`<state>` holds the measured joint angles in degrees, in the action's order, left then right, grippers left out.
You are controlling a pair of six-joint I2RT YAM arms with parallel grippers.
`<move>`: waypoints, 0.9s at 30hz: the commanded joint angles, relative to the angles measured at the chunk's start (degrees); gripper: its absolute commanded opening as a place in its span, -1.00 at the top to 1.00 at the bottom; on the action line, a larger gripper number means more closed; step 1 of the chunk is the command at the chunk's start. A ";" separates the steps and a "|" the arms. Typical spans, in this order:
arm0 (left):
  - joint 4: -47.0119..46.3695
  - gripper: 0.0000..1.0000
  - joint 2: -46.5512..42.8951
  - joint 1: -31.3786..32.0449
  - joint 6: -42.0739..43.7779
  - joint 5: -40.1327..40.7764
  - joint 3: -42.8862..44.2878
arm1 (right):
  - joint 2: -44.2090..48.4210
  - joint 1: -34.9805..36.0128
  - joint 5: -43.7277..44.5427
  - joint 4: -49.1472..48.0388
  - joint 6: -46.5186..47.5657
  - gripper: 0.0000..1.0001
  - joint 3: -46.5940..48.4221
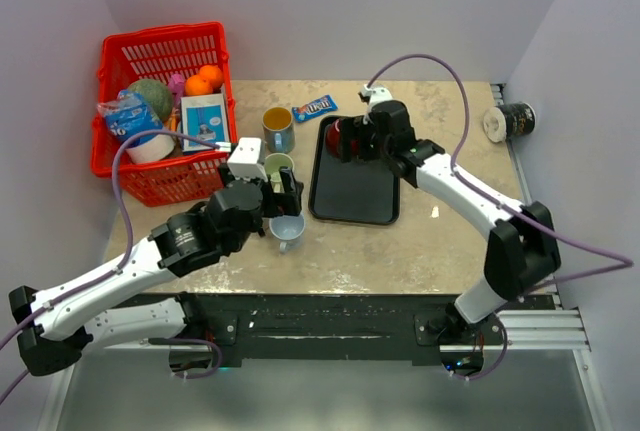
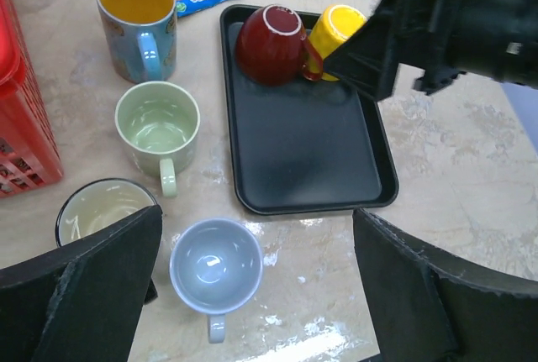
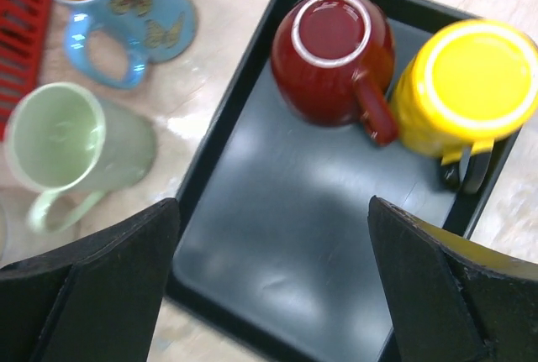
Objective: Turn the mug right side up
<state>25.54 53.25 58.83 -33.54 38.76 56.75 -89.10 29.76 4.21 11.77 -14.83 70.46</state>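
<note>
A dark red mug (image 3: 332, 55) and a yellow mug (image 3: 466, 85) stand upside down, side by side, at the far end of the black tray (image 3: 286, 253). Both also show in the left wrist view, the red mug (image 2: 271, 43) and the yellow mug (image 2: 336, 28). My right gripper (image 3: 273, 286) is open and empty, hovering over the tray just short of the two mugs; in the top view (image 1: 350, 143) it hides most of them. My left gripper (image 2: 256, 295) is open and empty above an upright blue-grey mug (image 2: 217, 265) on the table left of the tray.
Upright mugs stand left of the tray: pale green (image 2: 157, 123), butterfly-patterned blue (image 2: 137, 13), and a dark-rimmed one (image 2: 101, 211). A candy pack (image 1: 314, 107) lies behind the tray. A red basket (image 1: 165, 111) of groceries is at far left. A dark roll (image 1: 510, 121) sits at far right.
</note>
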 commanded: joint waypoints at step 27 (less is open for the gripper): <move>-10.78 -0.99 10.82 -14.35 7.79 -20.66 3.37 | -30.17 -8.14 -12.30 -3.95 20.64 -0.72 19.54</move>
<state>17.02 64.82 45.01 -26.30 18.85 58.76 -118.48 21.47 -7.90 8.93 4.78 87.33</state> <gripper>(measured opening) 0.992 0.881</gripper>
